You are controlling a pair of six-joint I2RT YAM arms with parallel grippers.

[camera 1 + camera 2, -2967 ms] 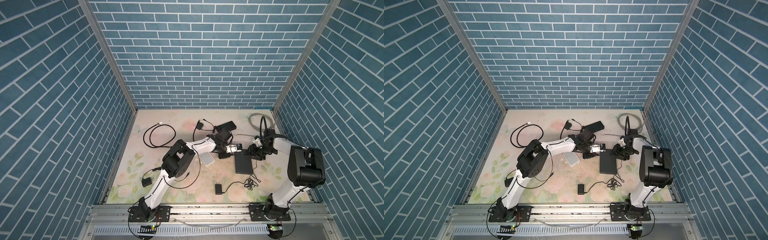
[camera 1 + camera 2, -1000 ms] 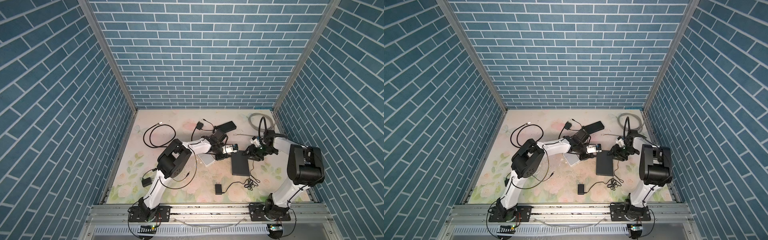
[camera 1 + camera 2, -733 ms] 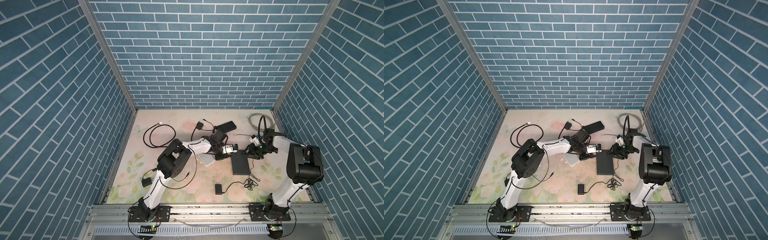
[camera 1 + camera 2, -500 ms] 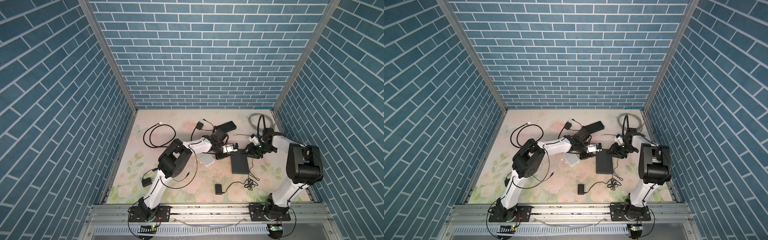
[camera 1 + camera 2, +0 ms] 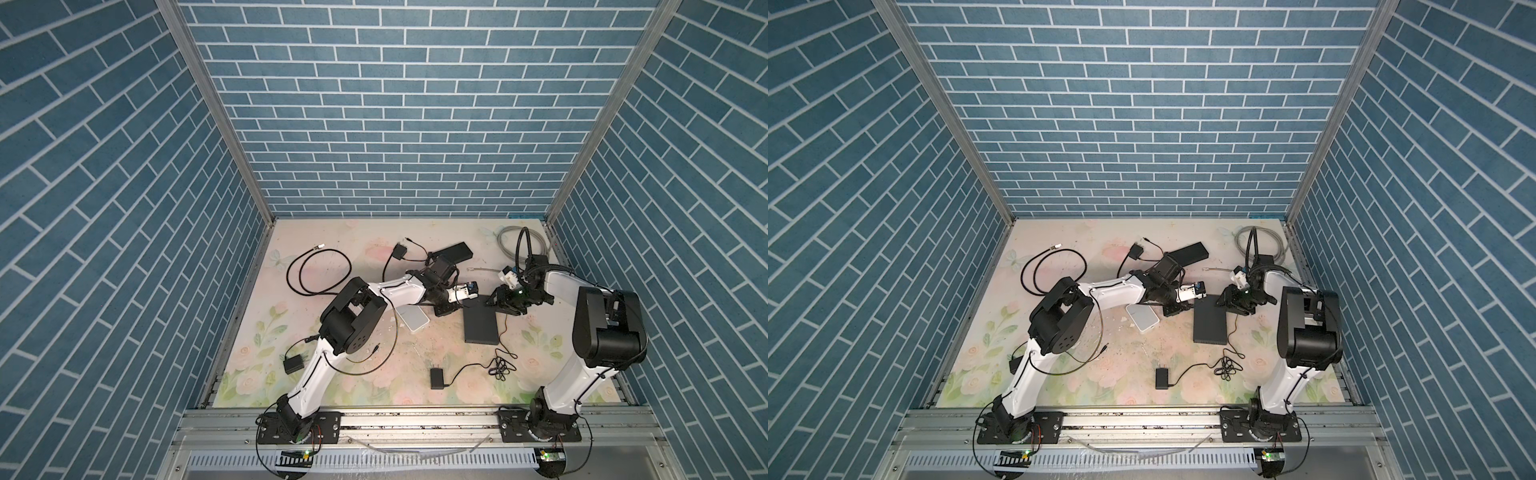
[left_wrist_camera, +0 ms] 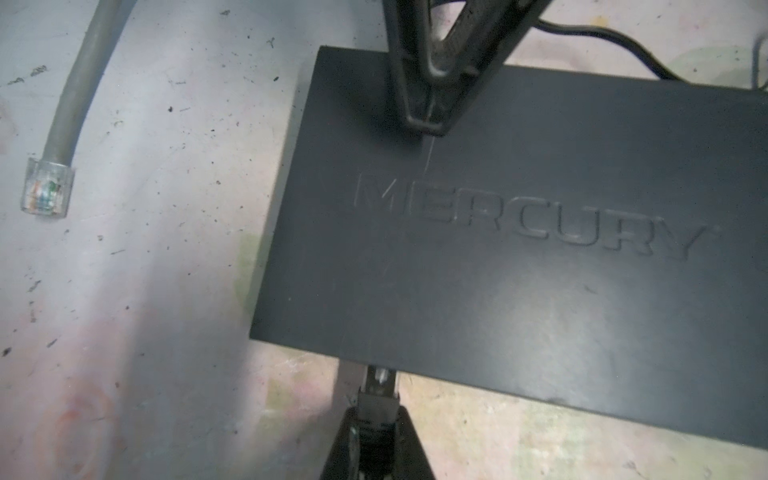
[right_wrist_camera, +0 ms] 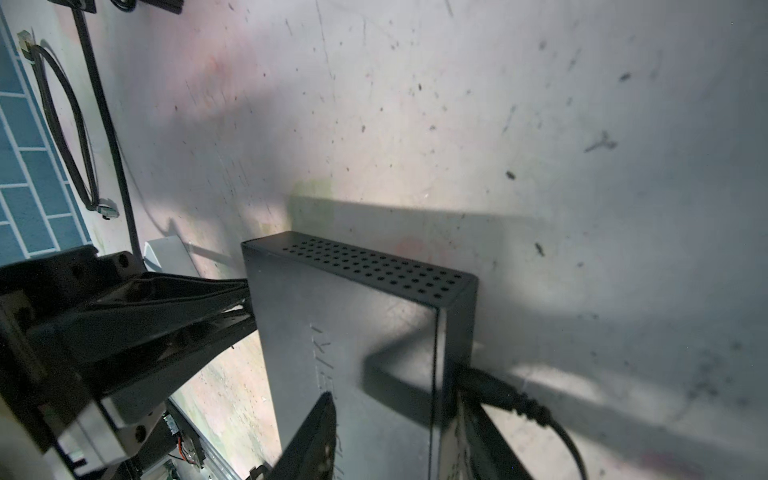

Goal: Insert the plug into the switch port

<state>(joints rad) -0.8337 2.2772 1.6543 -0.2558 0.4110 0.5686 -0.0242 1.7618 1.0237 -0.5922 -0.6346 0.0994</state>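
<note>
The black plug (image 6: 374,415) is sitting pinched in my left gripper (image 6: 376,405), whose jaws are closed tight on it. Its metal tip is meeting a long side edge of the switch (image 6: 519,270), though I cannot tell whether it is entering a port. The switch, a flat dark box embossed MERCURY, is lying flat on the floral table (image 5: 340,232), right of centre in both top views, between my two arms. My right gripper (image 7: 395,411) is hanging over the switch's opposite side with its jaws standing partly apart. One finger (image 6: 428,112) is resting on the top face, and the other is sitting beside the edge where a black power lead (image 7: 511,395) is plugging in. I cannot tell whether it is squeezing. A grey cable (image 6: 62,104) with a clear connector is lying loose on the table nearby.
</note>
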